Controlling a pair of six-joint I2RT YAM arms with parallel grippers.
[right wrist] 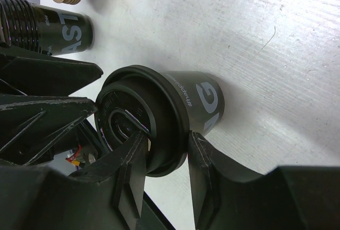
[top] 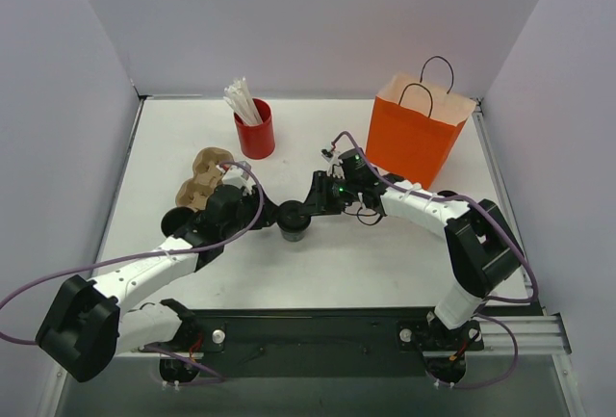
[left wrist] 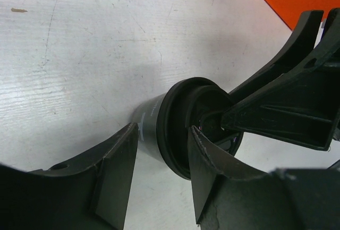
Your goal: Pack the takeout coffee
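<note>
We see open table [top: 385, 263] all round; our right gripper [right wrist: 167, 145] pinches the upright coffee cup [top: 295, 222] by its lid rim; left gripper [left wrist: 163, 134] straddles it, grip unclear.

A coffee cup [top: 294, 217] and a second cup [right wrist: 53, 28] make two, both nearer than the one red cup [top: 255, 135]. One orange bag [top: 416, 138] stands right of it, one cardboard carrier [top: 204, 178] left.

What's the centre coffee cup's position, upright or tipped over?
Upright. From above, the centre coffee cup stands on its base on the table, black lid facing up.
</note>
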